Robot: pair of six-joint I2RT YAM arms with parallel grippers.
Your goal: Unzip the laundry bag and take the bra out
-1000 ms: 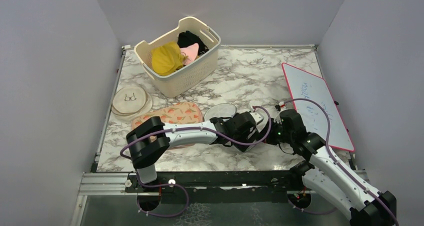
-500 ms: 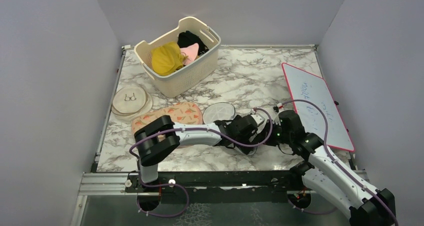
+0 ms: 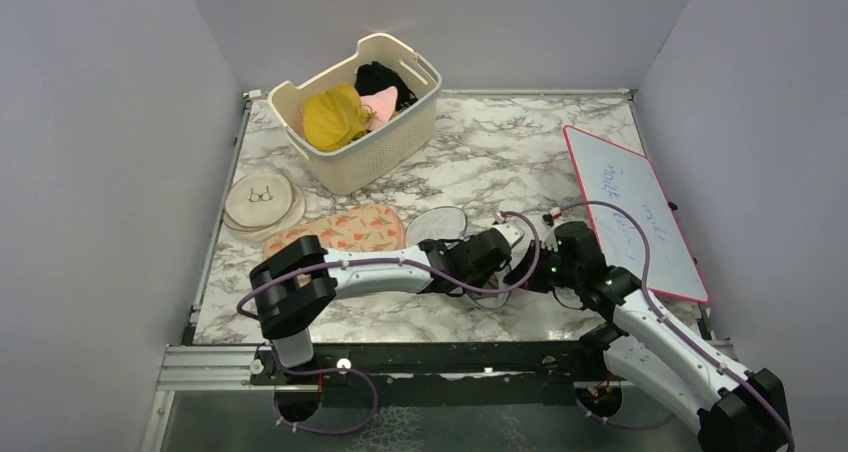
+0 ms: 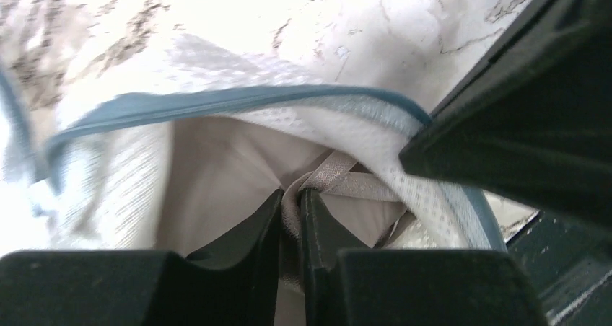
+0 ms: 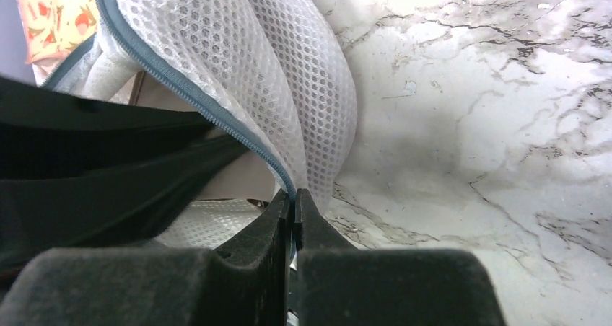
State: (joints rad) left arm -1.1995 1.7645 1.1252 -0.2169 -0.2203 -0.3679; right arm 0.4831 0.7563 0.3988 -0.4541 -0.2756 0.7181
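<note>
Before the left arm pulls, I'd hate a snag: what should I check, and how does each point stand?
1. The laundry bag is unzipped: ok, its zip rim gapes.
2. The left gripper holds the bra: ok, jaws pinched on beige fabric.
3. The right gripper anchors the bag: ok, shut on the zip rim.
4. The strap is free of the mesh: cannot tell, its end is hidden.
5. More than a fold is gripped: cannot tell.
</note>
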